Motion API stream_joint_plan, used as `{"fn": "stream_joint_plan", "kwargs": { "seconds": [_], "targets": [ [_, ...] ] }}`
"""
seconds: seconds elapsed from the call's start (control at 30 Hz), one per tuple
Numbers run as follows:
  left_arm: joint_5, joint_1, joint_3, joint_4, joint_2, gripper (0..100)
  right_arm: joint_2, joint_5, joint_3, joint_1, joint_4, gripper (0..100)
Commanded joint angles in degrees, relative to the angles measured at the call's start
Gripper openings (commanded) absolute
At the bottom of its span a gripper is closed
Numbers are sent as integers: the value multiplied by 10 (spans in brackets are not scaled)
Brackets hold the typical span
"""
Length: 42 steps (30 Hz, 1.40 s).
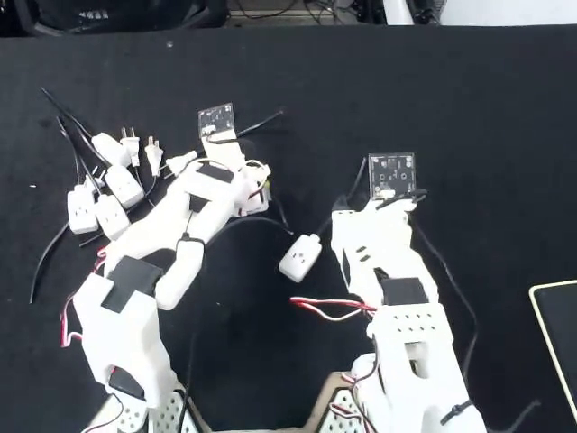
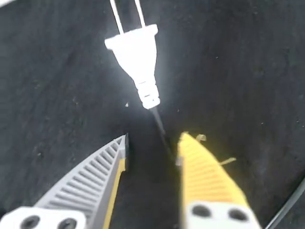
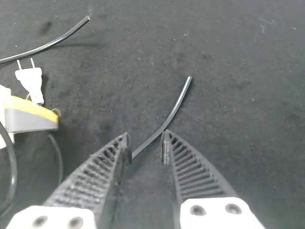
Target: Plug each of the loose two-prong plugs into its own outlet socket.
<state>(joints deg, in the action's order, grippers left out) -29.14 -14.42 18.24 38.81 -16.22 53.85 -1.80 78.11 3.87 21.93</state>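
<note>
A white two-prong plug (image 2: 136, 52) lies flat on the black cloth with its prongs pointing away from my left gripper (image 2: 152, 138). That gripper is open, and the plug's thin black cord runs between its fingers. In the high view this plug (image 1: 180, 163) is hidden under my left gripper. Several white outlet sockets (image 1: 95, 203) are grouped at the left, and one more socket (image 1: 300, 257) lies between the arms. My right gripper (image 3: 145, 138) is open well above the cloth, and a loose black cable end (image 3: 167, 119) lies between its fingers.
A flat dark object with a pale rim (image 1: 559, 334) sits at the table's right edge. Red and white wires (image 1: 329, 308) trail by the right arm's base. Black cords (image 1: 54, 126) spread out from the socket group. The far right of the table is bare black cloth (image 1: 433, 90).
</note>
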Motion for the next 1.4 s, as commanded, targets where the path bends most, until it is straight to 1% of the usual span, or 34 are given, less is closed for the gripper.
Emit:
{"fn": "stream_joint_plan", "kwargs": {
  "seconds": [0.0,0.07,0.13,0.23,0.33,0.4,0.47,0.67,0.73,0.8,0.83,0.9,0.97,1.03,1.1,1.27,1.3,1.37],
  "targets": [
    [-1,34,-10,47,5,95,0,0,-3,-9,-12,114],
    [-1,55,-18,69,5,52,0,0,-2,-9,-11,114],
    [-1,85,-43,116,6,28,0,0,-2,-9,-11,114],
    [0,138,-82,194,5,31,0,0,-2,-9,-11,114],
    [10,207,-120,252,5,30,0,0,-2,-9,-11,114],
    [48,253,-145,280,5,30,0,0,-2,-9,-11,114],
    [96,297,-166,287,2,30,0,0,-2,-9,-11,114],
    [281,397,-175,252,-7,33,0,0,-1,-9,-11,114],
    [320,427,-189,252,-5,33,0,0,-1,-9,-11,114],
    [338,450,-204,255,-3,33,0,0,-1,-9,-11,114],
    [342,455,-210,261,-3,34,0,0,-1,-9,-11,114],
    [345,457,-233,307,4,52,0,0,-1,-8,-11,114],
    [345,445,-265,367,11,124,0,0,-1,-8,-11,114],
    [348,427,-293,404,12,196,0,0,-1,-8,-11,114],
    [363,408,-315,416,12,225,0,0,-1,-8,-11,114],
    [364,332,-348,447,11,216,0,0,-1,-8,-11,114],
    [364,314,-342,443,8,216,0,0,-1,-8,-11,114],
    [364,281,-320,407,-11,216,0,0,-1,-8,-11,114]
  ]
}}
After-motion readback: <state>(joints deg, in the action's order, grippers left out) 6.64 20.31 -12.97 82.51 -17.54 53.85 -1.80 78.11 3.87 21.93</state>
